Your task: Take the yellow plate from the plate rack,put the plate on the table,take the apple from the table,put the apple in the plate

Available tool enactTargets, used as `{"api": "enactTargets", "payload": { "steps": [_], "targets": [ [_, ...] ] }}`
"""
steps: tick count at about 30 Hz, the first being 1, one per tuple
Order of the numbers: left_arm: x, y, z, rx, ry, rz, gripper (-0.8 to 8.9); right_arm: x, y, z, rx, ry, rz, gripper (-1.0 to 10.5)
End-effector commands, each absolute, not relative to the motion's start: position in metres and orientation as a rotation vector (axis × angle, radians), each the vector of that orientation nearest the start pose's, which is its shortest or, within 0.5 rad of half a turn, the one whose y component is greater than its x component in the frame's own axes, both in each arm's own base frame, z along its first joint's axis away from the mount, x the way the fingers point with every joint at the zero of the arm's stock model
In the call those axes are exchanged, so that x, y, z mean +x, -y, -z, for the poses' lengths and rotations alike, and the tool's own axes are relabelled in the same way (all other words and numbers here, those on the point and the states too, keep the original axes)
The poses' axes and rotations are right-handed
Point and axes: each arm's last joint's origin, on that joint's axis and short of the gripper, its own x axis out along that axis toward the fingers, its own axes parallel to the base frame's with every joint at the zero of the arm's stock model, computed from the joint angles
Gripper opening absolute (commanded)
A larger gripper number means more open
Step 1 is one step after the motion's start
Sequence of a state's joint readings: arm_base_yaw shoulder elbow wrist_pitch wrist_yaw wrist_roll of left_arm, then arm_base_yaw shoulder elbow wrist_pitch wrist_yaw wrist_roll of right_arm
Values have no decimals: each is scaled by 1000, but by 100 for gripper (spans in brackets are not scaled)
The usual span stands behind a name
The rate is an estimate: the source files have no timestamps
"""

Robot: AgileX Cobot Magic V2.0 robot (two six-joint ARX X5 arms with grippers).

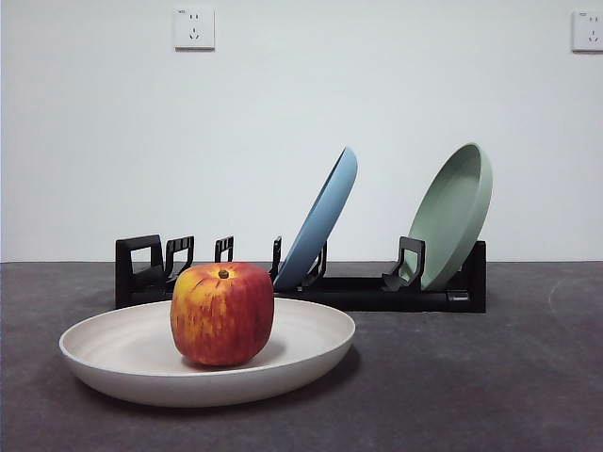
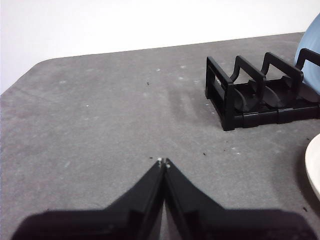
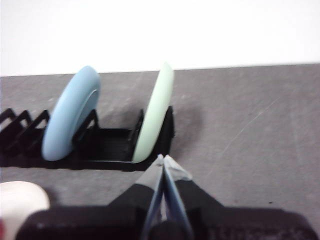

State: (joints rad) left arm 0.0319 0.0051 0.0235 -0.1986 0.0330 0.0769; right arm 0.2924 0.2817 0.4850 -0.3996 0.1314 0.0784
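Behind the work surface you face a plain white wall (image 1: 301, 113). Two white electrical outlets are mounted high on it: one (image 1: 194, 28) left of centre, one (image 1: 587, 30) at the right edge. Lighting is even and diffuse.

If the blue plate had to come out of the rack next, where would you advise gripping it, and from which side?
Grip the blue plate at its raised top rim, coming down from above. It stands on edge in the plate rack, leaning toward the sage-green plate, so only the upper edge is free; the prongs hem in its lower part. A thin rim probably suits a two-jaw gripper.
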Motion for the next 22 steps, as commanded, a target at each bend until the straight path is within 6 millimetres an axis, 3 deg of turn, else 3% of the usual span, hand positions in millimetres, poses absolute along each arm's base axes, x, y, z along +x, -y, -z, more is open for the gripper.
{"api": "enactTargets", "payload": {
  "steps": [1, 9, 22],
  "targets": [
    [96, -2, -147, 61, -188, 2, -2, 88, -18, -240, -1, -192, -131, 1],
    [96, -2, -147, 61, -188, 2, -2, 92, -11, -186, 33, -62, -176, 1],
    [96, -2, -147, 61, -188, 2, -2, 95, -10, -148, 63, -179, -150, 1]
  ]
}}
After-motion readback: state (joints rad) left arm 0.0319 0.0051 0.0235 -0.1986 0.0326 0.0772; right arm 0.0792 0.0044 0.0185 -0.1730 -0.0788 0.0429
